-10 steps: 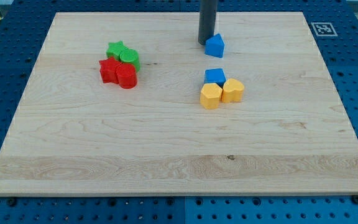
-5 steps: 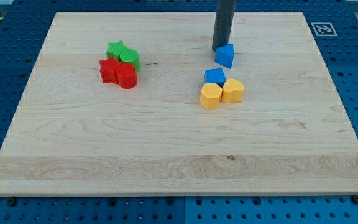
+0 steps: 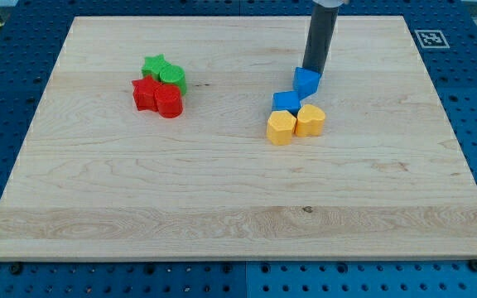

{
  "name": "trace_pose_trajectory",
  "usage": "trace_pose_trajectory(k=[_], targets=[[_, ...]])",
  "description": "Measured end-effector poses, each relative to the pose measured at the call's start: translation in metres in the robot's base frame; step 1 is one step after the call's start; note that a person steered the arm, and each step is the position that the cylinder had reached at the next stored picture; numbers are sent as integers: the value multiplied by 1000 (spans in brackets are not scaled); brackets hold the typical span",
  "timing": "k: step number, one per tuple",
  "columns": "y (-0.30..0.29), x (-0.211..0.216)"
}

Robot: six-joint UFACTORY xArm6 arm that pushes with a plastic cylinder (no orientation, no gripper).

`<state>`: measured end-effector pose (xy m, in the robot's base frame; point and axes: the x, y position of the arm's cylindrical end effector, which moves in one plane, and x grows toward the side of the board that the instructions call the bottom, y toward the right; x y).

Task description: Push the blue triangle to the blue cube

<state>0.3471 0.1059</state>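
The blue triangle lies on the wooden board, right of centre near the view's top. The blue cube sits just below and to its left, and the two look to be touching or nearly so. My tip stands right behind the triangle, at its upper right edge, touching it. Two yellow blocks sit against the cube's lower side.
A cluster of two green blocks and two red blocks sits at the board's upper left. A black-and-white marker tag is at the board's upper right corner.
My tip has moved right and slightly down, pushing the blue triangle down and right until it sits by the blue cube. The other blocks have not moved.
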Motion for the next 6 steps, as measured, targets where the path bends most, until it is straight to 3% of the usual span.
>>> trace_pose_trajectory(k=[3,6], targets=[[-43,7],[-29,10]])
